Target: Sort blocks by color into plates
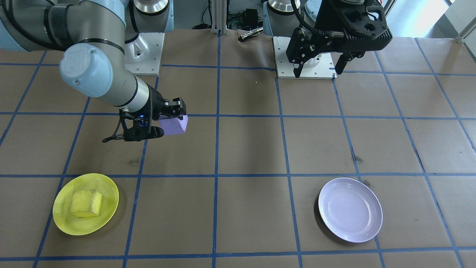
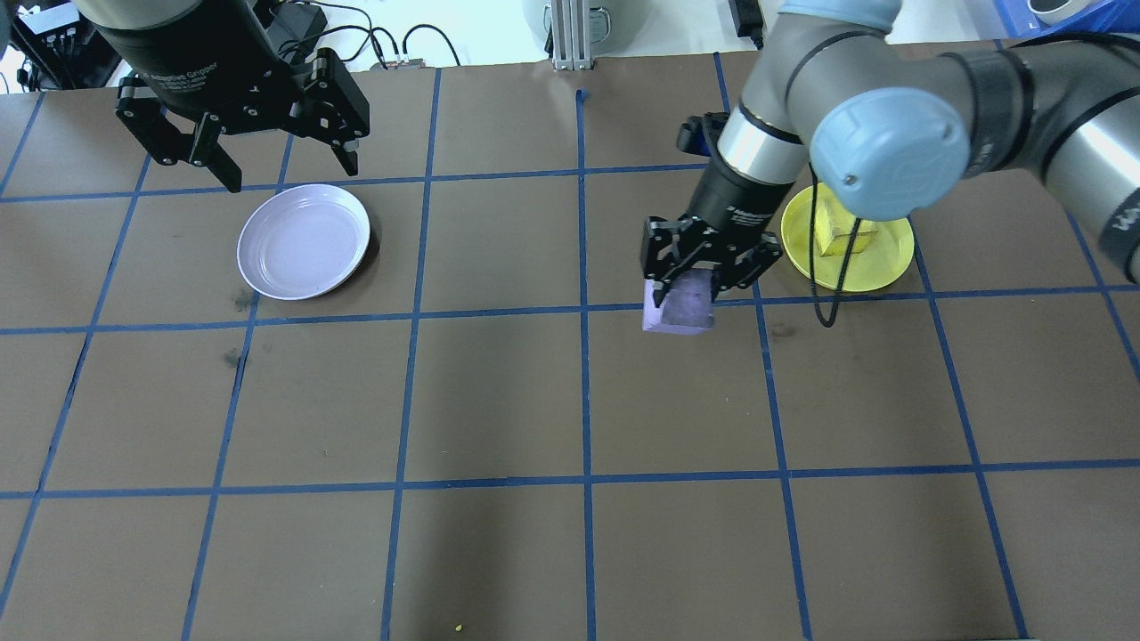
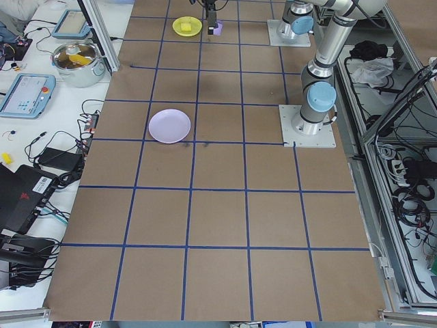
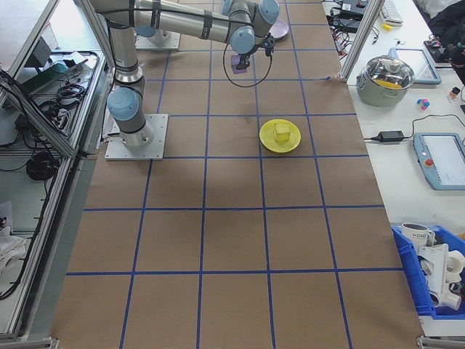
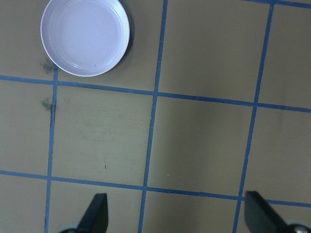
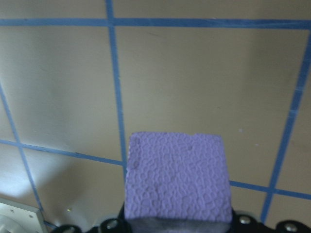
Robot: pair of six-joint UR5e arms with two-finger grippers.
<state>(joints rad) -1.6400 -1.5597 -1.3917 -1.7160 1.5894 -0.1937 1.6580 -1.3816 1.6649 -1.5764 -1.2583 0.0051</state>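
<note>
Currently: right end effector [image 2: 693,287] clamps purple block [image 2: 680,307]; left end effector [image 2: 283,169] gapes, empty. Front view shows yellow block [image 1: 86,203] unobstructed on yellow plate [image 1: 108,186]; lavender plate [image 1: 350,209] bare.

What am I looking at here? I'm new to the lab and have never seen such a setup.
Two robot arms are bolted to a brown paper-covered table marked with blue tape squares. Four fixed cameras watch from the front, from overhead and from each end; two more sit on the wrists. The right gripper is shut on a small purple foam block, held above the table. The left gripper hangs open and empty near the round pale lavender plastic plate, which is empty. The small yellow foam block already lies in the round bright yellow plastic plate. The job is sorting blocks by colour.
</note>
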